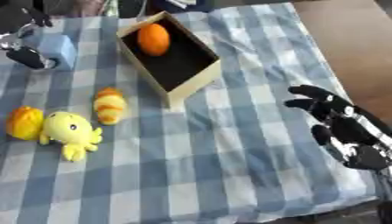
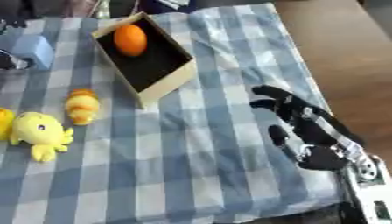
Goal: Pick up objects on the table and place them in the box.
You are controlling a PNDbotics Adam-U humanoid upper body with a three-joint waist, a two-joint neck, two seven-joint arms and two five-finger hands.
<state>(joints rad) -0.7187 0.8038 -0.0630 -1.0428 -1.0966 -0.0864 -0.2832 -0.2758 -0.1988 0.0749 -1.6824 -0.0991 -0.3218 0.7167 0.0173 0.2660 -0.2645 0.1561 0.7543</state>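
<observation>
Figure. We viewed a table covered with a blue checked cloth [image 1: 229, 166]. The box [image 1: 201, 78], open-topped and dark inside, lay skewed, its long axis running from far-left to near-right; an orange [image 1: 153, 39] already sat in its far end. Still on the cloth, left of the box, were a striped yellow-orange toy [image 1: 110, 105], its long axis roughly near-to-far, a yellow plush octopus [image 1: 70, 130] with its arms pointing toward us, and an orange plush piece [image 1: 24, 122] touching it at the left edge. A pale blue block [image 1: 60, 50] stood at the far left.

Our left hand [image 1: 27, 57] hung beside that block, its fingers too indistinct to judge; our right hand [image 2: 295, 116] rested over the right side, fingers spread and holding nothing, well apart from every toy.

We judged the blue block the likely pick. To do it well, we would close across its narrow faces, lift it clear of the box wall, and release it in the vacant near end.
</observation>
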